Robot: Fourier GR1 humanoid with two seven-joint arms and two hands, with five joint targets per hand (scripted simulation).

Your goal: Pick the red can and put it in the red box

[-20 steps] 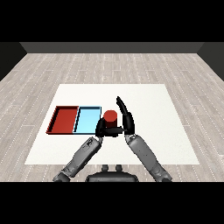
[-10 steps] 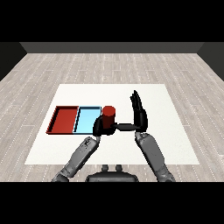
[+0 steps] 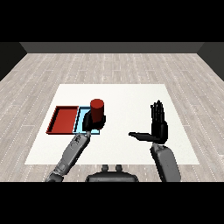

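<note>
- Left hand (image 3: 89, 120) curled round upright red can (image 3: 97, 110), over light blue tray (image 3: 79, 122).
- Red tray (image 3: 64, 120) adjoining at nine o'clock.
- Right hand (image 3: 157, 127) spread, at three o'clock.
- Blue tray partly hidden.

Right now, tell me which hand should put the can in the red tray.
Left. The left hand already curls round the can, over the blue tray beside the red tray. The right hand is open, far off.
</note>
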